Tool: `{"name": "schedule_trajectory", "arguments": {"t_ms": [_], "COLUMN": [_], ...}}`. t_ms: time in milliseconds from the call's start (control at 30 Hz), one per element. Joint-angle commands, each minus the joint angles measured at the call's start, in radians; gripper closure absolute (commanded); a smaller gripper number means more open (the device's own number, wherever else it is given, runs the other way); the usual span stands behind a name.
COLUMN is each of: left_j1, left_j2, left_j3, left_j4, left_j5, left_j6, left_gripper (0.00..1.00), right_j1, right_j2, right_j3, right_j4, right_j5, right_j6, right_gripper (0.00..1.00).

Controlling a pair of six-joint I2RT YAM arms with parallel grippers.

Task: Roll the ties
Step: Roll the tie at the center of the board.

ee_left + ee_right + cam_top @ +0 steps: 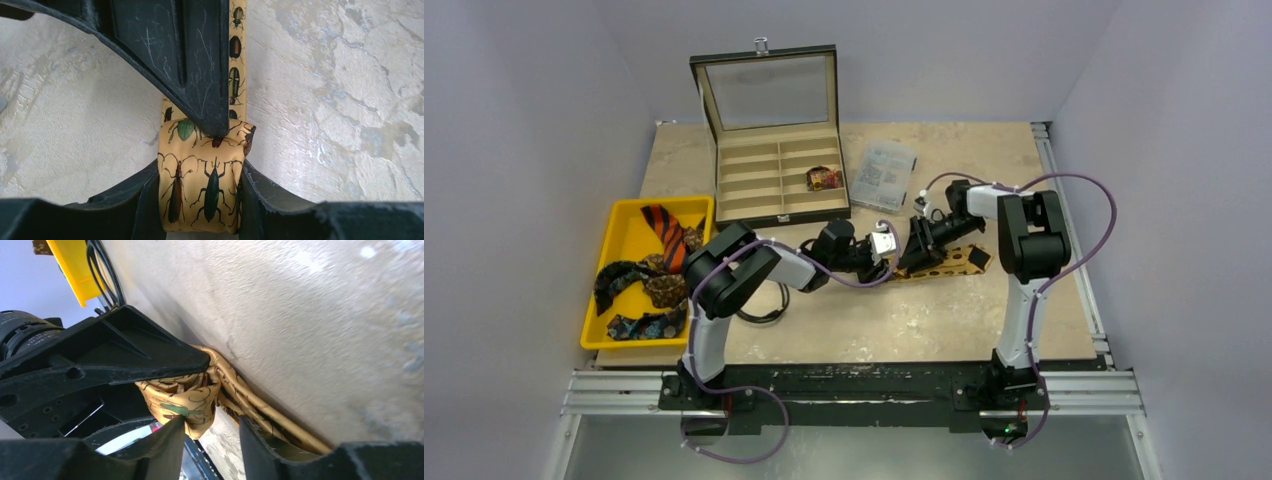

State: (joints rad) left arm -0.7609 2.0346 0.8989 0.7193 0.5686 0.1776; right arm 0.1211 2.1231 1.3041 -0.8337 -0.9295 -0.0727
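Two end effectors: both meet at the centre of the overhead view, low over the surface [854, 330].
Left end effector [200, 200]: closed on the rolled end of the gold tie [200, 170]. Its two fingers press the roll from either side at the bottom of the left wrist view.
Right end effector [210, 427]: fingers parted, gripping nothing. One finger [190, 60] comes down from the top of the left wrist view, its tip touching the top of the roll. In the right wrist view the fabric hangs just beside the left-hand finger.
Gold tie, position: on the surface at frame centre. It has a beetle print. The roll sits at lower centre of the left wrist view, and the unrolled strip runs flat from it to the top edge.
Yellow tray [624, 225]: on the surface at the left of the overhead view.
Loose ties [649, 290]: several heaped in the tray, one of them orange with black stripes [664, 228], one gold-brown with a print, the rest dark.
Compartment case [774, 180]: upper centre, lid raised.
Rolled tie [824, 178]: one, in a right-hand compartment of the case.
Clear packet [884, 172]: just right of the case.
Black cable [769, 305]: a loop beneath the left arm.
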Motion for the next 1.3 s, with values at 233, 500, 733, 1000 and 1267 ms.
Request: {"name": "schedule_trajectory", "arguments": {"t_ms": [233,500,733,1000,1267], "left_j1": [-0.028,-0.052,-0.020,0.050,0.042], "left_j2": [-0.020,0.019,-0.008,-0.011,0.099], "left_j3": [0.113,0.211,0.157,-0.008,0.040], "left_j4": [-0.578,-0.685,-0.583,0.000,0.196], "left_j5": [-0.155,-0.215,-0.107,0.144,0.183], "left_j6": [0.139,0.128,0.085,-0.036,-0.167], "left_gripper": [0.69,0.67,0.52,0.35,0.34], "right_j1": [0.022,0.072,0.048,0.035,0.035], "right_j2": [-0.178,-0.112,-0.039,0.000,-0.021], "right_j3": [-0.059,-0.047,-0.041,-0.052,-0.072], "right_j4": [0.135,0.137,0.125,0.101,0.135], "right_j5": [0.025,0.058,0.230,0.316,0.390], "right_j6": [0.026,0.029,-0.033,-0.112,-0.132], "right_gripper": [0.40,0.51,1.00,1.00,1.00]}}
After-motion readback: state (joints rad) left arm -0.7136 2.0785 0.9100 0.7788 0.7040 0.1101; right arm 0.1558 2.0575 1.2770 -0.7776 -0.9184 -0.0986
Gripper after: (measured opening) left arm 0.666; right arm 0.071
